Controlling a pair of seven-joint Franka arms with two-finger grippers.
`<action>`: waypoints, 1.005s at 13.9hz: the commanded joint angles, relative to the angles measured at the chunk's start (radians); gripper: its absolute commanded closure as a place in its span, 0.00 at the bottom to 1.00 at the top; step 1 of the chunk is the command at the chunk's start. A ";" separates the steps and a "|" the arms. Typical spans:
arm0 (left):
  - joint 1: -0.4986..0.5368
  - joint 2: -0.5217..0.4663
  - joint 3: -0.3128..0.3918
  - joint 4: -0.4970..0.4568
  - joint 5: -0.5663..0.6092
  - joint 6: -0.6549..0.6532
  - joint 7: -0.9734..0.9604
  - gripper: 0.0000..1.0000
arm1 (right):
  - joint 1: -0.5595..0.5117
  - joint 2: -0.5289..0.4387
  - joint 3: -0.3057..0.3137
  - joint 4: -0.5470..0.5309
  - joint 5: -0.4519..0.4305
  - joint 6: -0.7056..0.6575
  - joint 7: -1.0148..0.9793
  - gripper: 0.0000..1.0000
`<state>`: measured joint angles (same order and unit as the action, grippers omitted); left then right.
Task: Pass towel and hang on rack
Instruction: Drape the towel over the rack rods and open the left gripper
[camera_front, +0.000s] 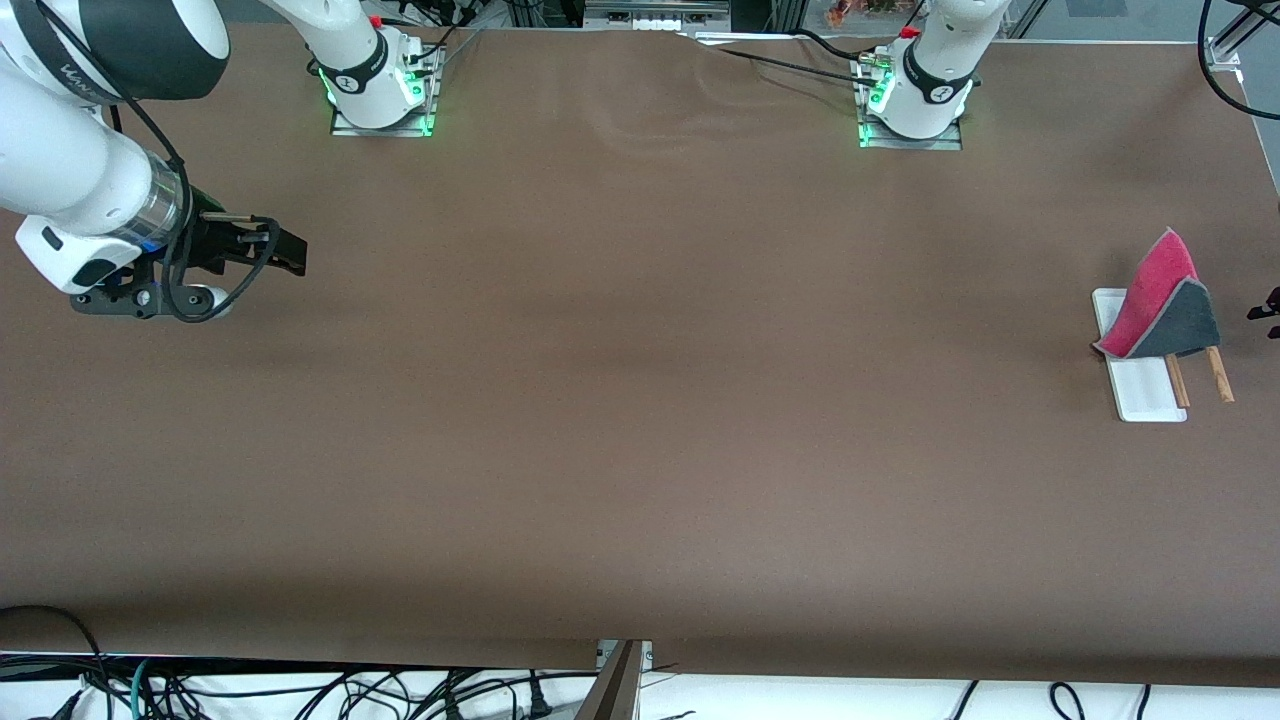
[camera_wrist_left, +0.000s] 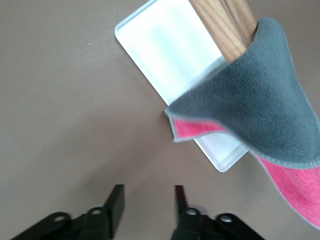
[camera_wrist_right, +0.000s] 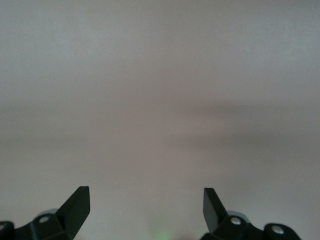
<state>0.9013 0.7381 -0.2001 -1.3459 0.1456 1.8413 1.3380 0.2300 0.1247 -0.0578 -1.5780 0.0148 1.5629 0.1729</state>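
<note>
The pink-red towel with its dark grey reverse hangs draped over the rack's wooden rods, at the left arm's end of the table. The rack's white base lies flat under it. In the left wrist view the towel covers the rods above the white base. My left gripper is open beside the rack, apart from the towel, with nothing between its fingers. Only its tip shows at the front view's edge. My right gripper waits open and empty over the right arm's end of the table; its wrist view shows the gripper over bare brown cloth.
The brown table cover stretches between the two arms. Both arm bases stand along the table edge farthest from the front camera. Cables hang below the table's nearest edge.
</note>
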 joint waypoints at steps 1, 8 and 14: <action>-0.016 -0.038 -0.013 0.024 0.020 -0.019 -0.026 0.00 | -0.005 -0.007 0.007 0.021 -0.018 -0.003 -0.020 0.00; -0.238 -0.293 -0.030 0.022 0.012 -0.316 -0.383 0.00 | -0.001 0.013 0.007 0.027 -0.041 0.041 -0.004 0.00; -0.516 -0.401 -0.056 0.021 0.009 -0.456 -0.866 0.00 | 0.006 0.026 0.009 0.026 -0.032 0.115 -0.003 0.00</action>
<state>0.4514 0.3690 -0.2588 -1.3023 0.1453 1.3972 0.5876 0.2352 0.1425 -0.0533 -1.5619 -0.0095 1.6602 0.1721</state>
